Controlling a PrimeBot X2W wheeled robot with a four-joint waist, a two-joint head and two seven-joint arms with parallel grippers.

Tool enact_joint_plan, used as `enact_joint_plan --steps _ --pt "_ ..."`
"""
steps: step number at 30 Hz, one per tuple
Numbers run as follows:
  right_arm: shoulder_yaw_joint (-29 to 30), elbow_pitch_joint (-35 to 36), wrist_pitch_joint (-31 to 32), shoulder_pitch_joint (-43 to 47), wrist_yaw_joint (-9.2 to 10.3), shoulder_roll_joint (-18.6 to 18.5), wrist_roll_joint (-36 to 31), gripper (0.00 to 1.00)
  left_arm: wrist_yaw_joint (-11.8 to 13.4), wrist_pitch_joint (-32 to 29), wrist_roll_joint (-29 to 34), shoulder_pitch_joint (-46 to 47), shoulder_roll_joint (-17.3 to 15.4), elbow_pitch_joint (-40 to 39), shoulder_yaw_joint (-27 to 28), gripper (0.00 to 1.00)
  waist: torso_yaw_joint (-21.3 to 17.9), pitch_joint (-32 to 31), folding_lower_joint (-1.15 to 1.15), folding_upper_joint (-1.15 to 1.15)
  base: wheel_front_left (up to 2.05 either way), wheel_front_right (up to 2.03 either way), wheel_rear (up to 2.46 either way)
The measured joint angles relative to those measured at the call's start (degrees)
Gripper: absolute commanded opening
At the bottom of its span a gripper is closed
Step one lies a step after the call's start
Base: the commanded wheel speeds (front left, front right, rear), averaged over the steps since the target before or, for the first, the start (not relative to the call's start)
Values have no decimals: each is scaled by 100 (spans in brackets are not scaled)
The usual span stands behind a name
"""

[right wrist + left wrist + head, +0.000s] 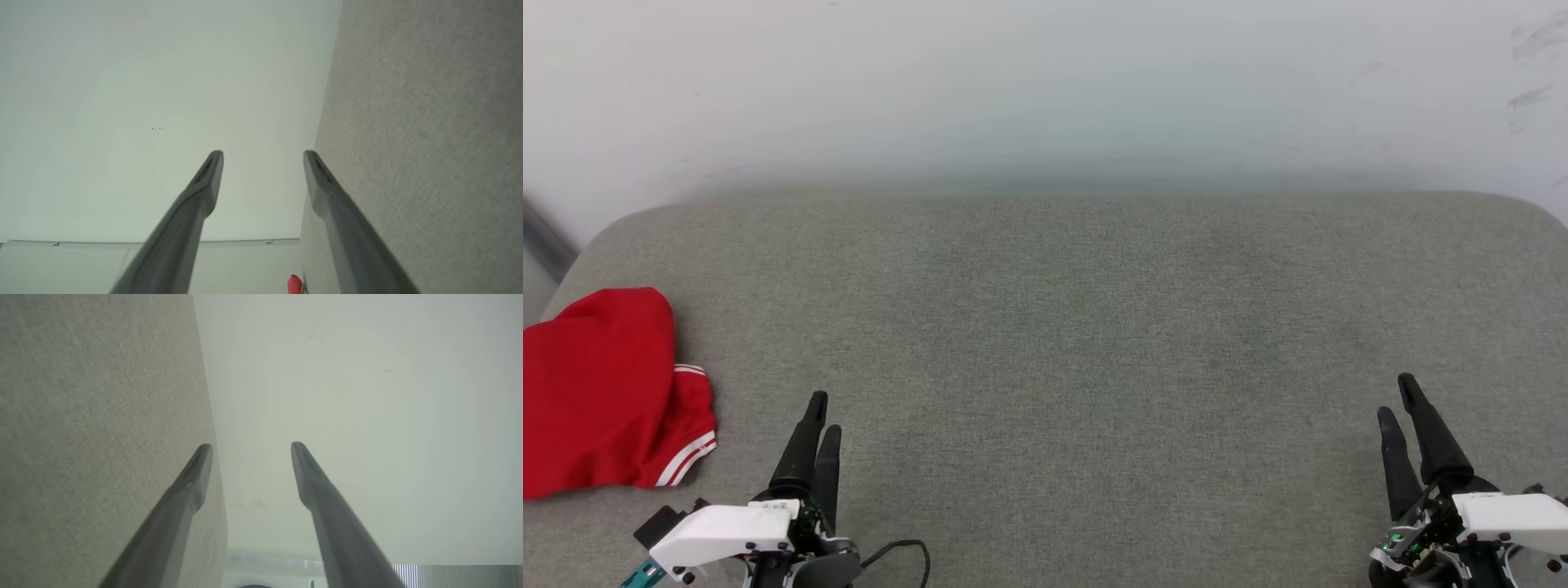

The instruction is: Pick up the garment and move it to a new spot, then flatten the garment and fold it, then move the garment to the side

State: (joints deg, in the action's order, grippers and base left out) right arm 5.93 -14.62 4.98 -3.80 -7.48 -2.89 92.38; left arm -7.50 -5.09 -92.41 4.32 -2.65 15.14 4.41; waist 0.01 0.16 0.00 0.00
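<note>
Red garment (596,384) sits in a lump at the far left edge of the grey surface (1094,343), w/ striped trim poking out. It's not flat and prob not folded neatly, so I think most of the job is left: pick up, move, flatten, fold, put aside. Left gripper (825,412) & right gripper (1395,394) hover above the surface, jaws wide, holding nothing, not touching it

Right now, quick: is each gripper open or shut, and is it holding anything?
Left gripper: open, holding nothing.
Right gripper: open, holding nothing.
</note>
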Motion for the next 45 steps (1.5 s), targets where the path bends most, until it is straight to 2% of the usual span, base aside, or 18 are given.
enact_joint_plan --steps 7,14,22,37,45 --pt "-47 189 -200 72 0 3 -299 100 0 189 168 7 3 -159 -203 100 3 -13 0 0 0 0 0" --pt "-102 371 -376 172 0 4 -889 100 1 385 679 39 1 -333 -336 100 10 -20 0 0 0 0 0" --pt "-140 579 -559 207 0 4 -1804 100 1 565 1686 61 0 -442 -477 100 16 -24 0 0 0 0 0" --pt "-296 805 -818 272 0 -27 -3987 100 70 879 3678 76 -3 -457 -598 100 12 -36 0 0 0 0 0" --pt "-302 887 -823 289 0 -38 -4845 100 94 1020 4589 93 -4 -467 -681 100 20 -34 0 0 0 0 0"
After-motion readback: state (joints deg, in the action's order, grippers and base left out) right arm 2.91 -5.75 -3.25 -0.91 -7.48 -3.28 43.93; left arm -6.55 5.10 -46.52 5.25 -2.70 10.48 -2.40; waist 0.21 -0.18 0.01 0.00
